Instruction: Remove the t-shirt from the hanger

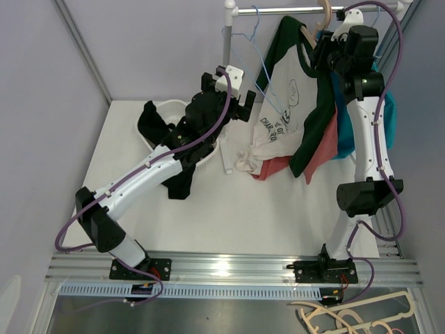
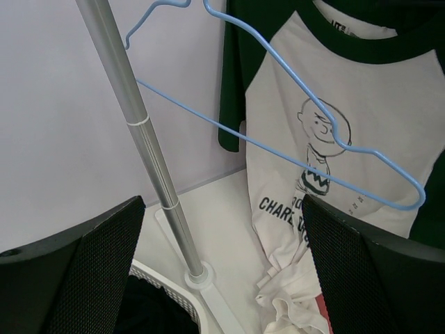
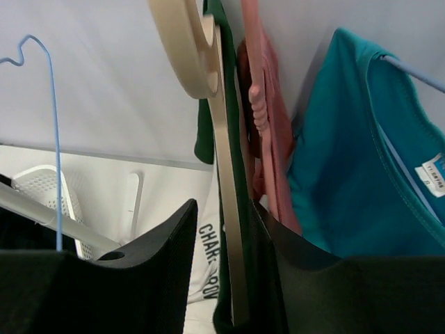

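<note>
**Rack, far side of table.** Upright pole (image 1: pixel 225 83) with a top rail (image 1: pixel 278 10) running right.

**T-shirt** (image 1: pixel 285 90): white body, dark green sleeves and collar, with a cartoon print and black lettering on the chest. It hangs on the cream hanger (image 1: pixel 323 19) near the middle of the rail. The lower hem is bunched on the table (image 1: pixel 278 216) just right of the pole's foot.

**Blue wire hanger** (image 2: pixel 247 134): bare, on the rail between the pole and the t-shirt.

**Other garments.** A coral one (image 1: pixel 323 149) and a teal one (image 1: pixel 389 118) hang right of the t-shirt, the coral one partly behind it.

**Basket** (image 1: pixel 170 108): white, just left of the pole. A black garment (image 1: pixel 153 124) lies in it.

**Left gripper** (image 1: pixel 243 94): jaws spread wide and holding nothing. It sits just right of the pole, facing the t-shirt's printed front and apart from it. In the left wrist view both fingers (image 2: pixel 76 278) frame the pole and the shirt.

**Right gripper** (image 3: pixel 224 216): raised to the rail at the t-shirt's shoulder, jaws narrowed. One finger stands on each side of the cream hanger's arm and the green fabric lying against it. A slit shows between the left finger (image 3: pixel 139 278) and the hanger. Whether the jaws actually pinch cannot be told.

**Spare hangers** (image 1: pixel 361 316): cream, lying at the near right edge, past the arm bases.
</note>
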{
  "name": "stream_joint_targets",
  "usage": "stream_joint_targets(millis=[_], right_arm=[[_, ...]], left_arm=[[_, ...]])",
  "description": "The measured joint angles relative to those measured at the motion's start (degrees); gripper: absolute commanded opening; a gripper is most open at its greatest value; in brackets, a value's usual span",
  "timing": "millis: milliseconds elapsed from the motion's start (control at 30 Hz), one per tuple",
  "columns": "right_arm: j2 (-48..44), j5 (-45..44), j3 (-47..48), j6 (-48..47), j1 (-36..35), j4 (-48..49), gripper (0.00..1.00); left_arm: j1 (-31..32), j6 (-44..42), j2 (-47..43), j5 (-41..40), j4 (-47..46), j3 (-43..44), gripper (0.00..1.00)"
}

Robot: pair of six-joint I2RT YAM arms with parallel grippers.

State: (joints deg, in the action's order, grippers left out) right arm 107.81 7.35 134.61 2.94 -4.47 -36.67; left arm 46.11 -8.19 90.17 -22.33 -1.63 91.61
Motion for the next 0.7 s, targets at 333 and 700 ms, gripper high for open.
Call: stream_joint_targets(millis=[333,700], right_arm=[[1.4,0.0,-0.3,0.1,0.0,-0.3,0.40],[1.4,-0.3,0.8,0.1,0.0,-0.3,0.41]], left_arm=[[0.0,-0.5,0.5,0.0,-0.1,0.0,0.99],[0.0,-0.5,0.5,0.0,-0.1,0.0,1.00]])
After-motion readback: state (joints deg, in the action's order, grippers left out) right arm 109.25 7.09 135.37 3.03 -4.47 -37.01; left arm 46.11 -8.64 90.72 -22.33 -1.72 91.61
